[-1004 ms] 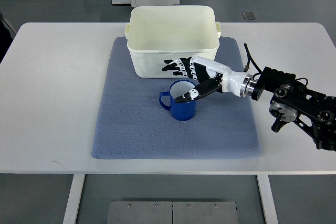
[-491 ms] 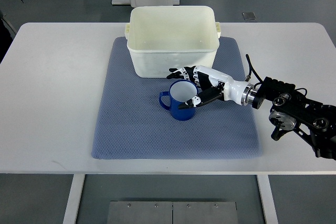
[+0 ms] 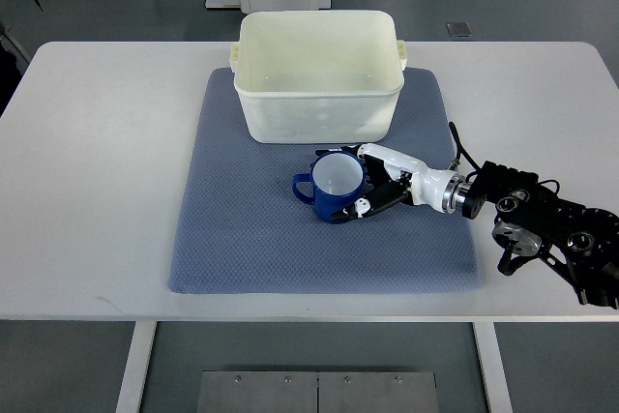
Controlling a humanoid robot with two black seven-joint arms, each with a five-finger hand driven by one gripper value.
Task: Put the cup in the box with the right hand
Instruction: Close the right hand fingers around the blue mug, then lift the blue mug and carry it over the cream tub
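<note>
Where the view begins, at the left: bare white surface; part of the left hand and arm shows at the top corner, beyond it.
Mat: a blue-grey mat lies across the middle of the surface, under the box and the cup.
Box: the cream plastic box stands at the far edge of the mat, open at the top, with nothing seen inside.
Cup: the blue cup with its white inside stands upright on the mat, just in front of the box's near wall and apart from it; its handle points to the picture's left.
Right hand: the right hand comes in low from the right edge and lies against the cup's right side.
Fingers: the fingers curl around the cup's wall, one black tip low on its near side and others at its far side by the rim, so the hand grips the cup.
Arm: the black forearm and joints sit on the surface to the right of the mat.
</note>
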